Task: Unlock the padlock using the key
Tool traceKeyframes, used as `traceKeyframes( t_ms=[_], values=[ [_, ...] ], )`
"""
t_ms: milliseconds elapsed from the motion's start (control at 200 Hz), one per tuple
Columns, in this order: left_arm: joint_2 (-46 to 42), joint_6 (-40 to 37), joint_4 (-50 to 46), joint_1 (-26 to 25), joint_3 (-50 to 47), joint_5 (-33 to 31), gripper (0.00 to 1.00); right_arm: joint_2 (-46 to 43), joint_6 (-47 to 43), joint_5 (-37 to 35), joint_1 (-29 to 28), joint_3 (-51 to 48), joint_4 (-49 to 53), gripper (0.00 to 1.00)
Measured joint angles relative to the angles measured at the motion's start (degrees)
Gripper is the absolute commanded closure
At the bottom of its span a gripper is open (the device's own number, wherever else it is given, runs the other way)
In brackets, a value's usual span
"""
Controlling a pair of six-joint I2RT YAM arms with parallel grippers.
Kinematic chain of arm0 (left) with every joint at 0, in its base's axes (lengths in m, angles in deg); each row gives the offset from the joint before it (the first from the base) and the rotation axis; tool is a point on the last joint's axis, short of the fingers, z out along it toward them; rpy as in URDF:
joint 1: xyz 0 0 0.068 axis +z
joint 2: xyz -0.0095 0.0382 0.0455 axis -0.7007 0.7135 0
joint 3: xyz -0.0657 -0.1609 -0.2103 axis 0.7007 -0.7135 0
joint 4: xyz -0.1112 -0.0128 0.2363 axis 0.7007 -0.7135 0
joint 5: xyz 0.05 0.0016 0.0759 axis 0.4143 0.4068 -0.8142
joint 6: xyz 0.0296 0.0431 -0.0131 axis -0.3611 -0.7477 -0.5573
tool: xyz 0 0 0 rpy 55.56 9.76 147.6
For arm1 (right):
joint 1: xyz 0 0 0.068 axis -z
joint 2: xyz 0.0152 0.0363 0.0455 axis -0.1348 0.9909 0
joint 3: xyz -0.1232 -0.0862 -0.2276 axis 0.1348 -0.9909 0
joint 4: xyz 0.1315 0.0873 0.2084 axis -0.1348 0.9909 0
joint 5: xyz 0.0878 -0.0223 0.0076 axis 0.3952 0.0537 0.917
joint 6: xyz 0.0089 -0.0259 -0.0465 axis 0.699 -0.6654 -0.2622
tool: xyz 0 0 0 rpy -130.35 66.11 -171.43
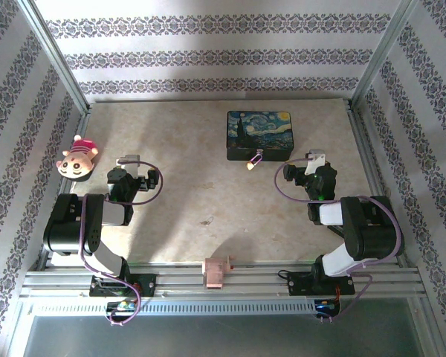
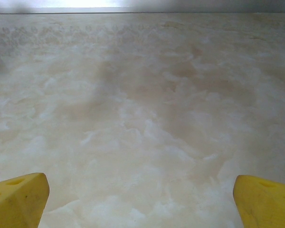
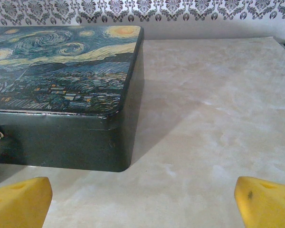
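Over table point(image 2: 142, 95), both jaws wide, empty

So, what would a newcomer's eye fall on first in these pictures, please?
The painted box, with its swirling night sky, stands out at the back of the table, right of centre. A pink plush toy lies by the left edge, and a tiny padlock sits at the box's front.
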Motion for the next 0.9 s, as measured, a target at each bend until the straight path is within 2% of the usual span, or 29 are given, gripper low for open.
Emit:
traceKeyframes(
  t_ms=[150, 275, 485, 580, 750, 900],
  values=[
    [-0.1, 0.0, -0.4, 0.0, 0.2, 0.0, 0.01, -0.1, 0.0, -0.1, 0.0, 0.0, 0.3, 0.02],
    [-2.4, 0.0, -4.5, 0.0, 1.8, 0.0, 0.01, -1.6, 0.0, -0.6, 0.0, 0.0, 2.0, 0.02],
    [-11.6, 0.3, -9.6, 0.0, 3.0, -1.8, 0.01, -11.0, 0.6, -2.3, 0.0, 0.0, 8.2, 0.02],
    [-15.9, 1.7, -11.7, 0.0, 3.0, -3.5, 0.01, -15.8, 2.9, -3.8, 0.0, 1.0, 14.1, 0.02],
    [-21.9, 8.2, -15.8, 0.0, 3.8, -5.3, 0.01, -18.5, 6.9, -4.6, 0.0, 7.3, 27.9, 0.02],
    [-18.5, 18.6, -23.6, -1.3, 13.1, -3.0, 0.01, -15.3, 10.3, -4.5, 0.0, 17.0, 39.6, 0.02]
  ],
)
